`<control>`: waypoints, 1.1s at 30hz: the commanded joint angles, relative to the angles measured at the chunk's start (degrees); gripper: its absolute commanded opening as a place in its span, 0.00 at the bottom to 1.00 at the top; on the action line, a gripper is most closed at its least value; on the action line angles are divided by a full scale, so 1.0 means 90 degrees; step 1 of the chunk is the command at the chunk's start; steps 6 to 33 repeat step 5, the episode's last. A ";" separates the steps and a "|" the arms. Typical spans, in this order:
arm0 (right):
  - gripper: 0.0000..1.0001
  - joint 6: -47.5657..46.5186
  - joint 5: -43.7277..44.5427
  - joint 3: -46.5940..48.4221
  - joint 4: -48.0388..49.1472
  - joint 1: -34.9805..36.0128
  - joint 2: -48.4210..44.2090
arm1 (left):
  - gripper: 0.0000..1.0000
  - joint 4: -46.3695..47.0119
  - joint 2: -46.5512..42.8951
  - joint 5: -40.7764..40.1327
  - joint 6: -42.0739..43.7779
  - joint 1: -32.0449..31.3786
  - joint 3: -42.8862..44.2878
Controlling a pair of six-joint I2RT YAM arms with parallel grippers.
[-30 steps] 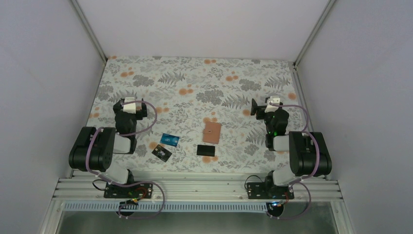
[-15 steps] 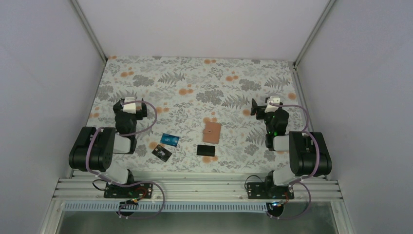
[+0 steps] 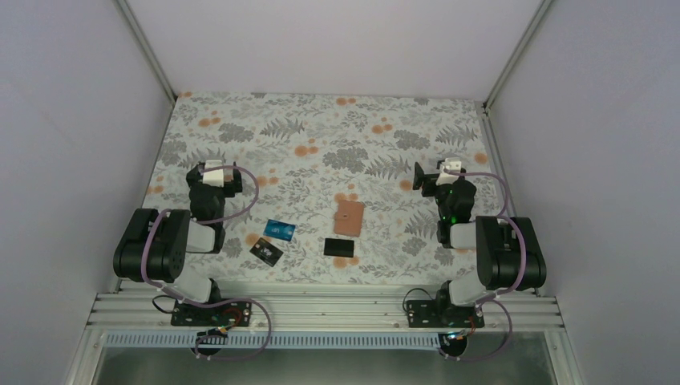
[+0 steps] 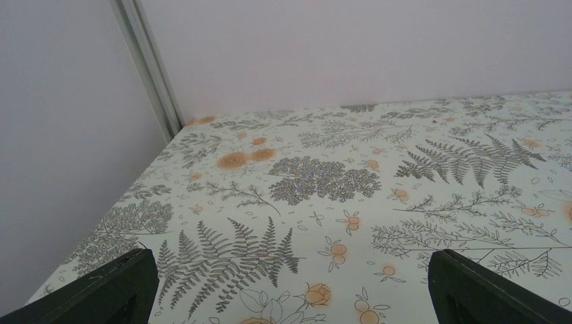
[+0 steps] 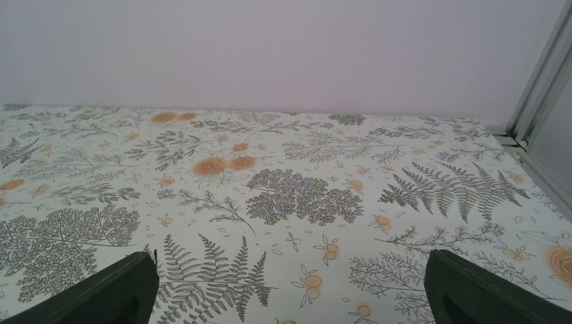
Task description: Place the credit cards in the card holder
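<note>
Floral tablecloth [image 3: 321, 128], card holder [image 3: 349, 217] lengthwise near-to-far

Plain pale walls [image 3: 337, 40] on three sides. Aluminium posts [image 3: 147, 48] at far corners. Fern-and-orange-flower tablecloth [image 3: 321, 136] spread wall to wall. Slotted aluminium rail [image 3: 321, 309] along near edge. Even, soft light.

A: Arms, quick?
B: Left arm [image 3: 164, 249] & right arm [image 3: 497, 249] look identical: black, chunky rounded joint housings, pale grey links betw.
A: Cables?
B: Mauve cable [image 3: 255, 188] looped along each arm, more coiled by the black base plates [image 3: 204, 311], w/ some red wiring. White block [image 3: 213, 171] on each wrist. Small green light [image 3: 454, 215] on R arm.
A: Fingers [image 4: 101, 290]?
B: Flat, matte, v. dark, nearly black.
</note>
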 commanded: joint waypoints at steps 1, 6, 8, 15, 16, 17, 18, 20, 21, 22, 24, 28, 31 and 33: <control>1.00 -0.0110 0.0019 -0.0004 0.0342 -0.0043 0.0067 | 1.00 0.0352 0.0014 0.0151 0.0011 0.0025 -0.0029; 1.00 -0.0107 0.0013 -0.0036 0.0367 -0.0046 0.0032 | 1.00 0.0351 0.0016 0.0152 0.0014 0.0024 -0.0030; 1.00 -0.0107 0.0013 -0.0036 0.0367 -0.0046 0.0032 | 1.00 0.0351 0.0016 0.0152 0.0014 0.0024 -0.0030; 1.00 -0.0107 0.0013 -0.0036 0.0367 -0.0046 0.0032 | 1.00 0.0351 0.0016 0.0152 0.0014 0.0024 -0.0030; 1.00 -0.0107 0.0013 -0.0036 0.0367 -0.0046 0.0032 | 1.00 0.0351 0.0016 0.0152 0.0014 0.0024 -0.0030; 1.00 -0.0107 0.0013 -0.0036 0.0367 -0.0046 0.0032 | 1.00 0.0351 0.0016 0.0152 0.0014 0.0024 -0.0030; 1.00 -0.0107 0.0013 -0.0036 0.0367 -0.0046 0.0032 | 1.00 0.0351 0.0016 0.0152 0.0014 0.0024 -0.0030; 1.00 -0.0107 0.0013 -0.0036 0.0367 -0.0046 0.0032 | 1.00 0.0351 0.0016 0.0152 0.0014 0.0024 -0.0030; 1.00 -0.0107 0.0013 -0.0036 0.0367 -0.0046 0.0032 | 1.00 0.0351 0.0016 0.0152 0.0014 0.0024 -0.0030; 1.00 -0.0107 0.0013 -0.0036 0.0367 -0.0046 0.0032 | 1.00 0.0351 0.0016 0.0152 0.0014 0.0024 -0.0030; 1.00 -0.0107 0.0013 -0.0036 0.0367 -0.0046 0.0032 | 1.00 0.0351 0.0016 0.0152 0.0014 0.0024 -0.0030; 1.00 -0.0107 0.0013 -0.0036 0.0367 -0.0046 0.0032 | 1.00 0.0351 0.0016 0.0152 0.0014 0.0024 -0.0030; 1.00 -0.0107 0.0013 -0.0036 0.0367 -0.0046 0.0032 | 1.00 0.0351 0.0016 0.0152 0.0014 0.0024 -0.0030; 1.00 -0.0107 0.0013 -0.0036 0.0367 -0.0046 0.0032 | 1.00 0.0351 0.0016 0.0152 0.0014 0.0024 -0.0030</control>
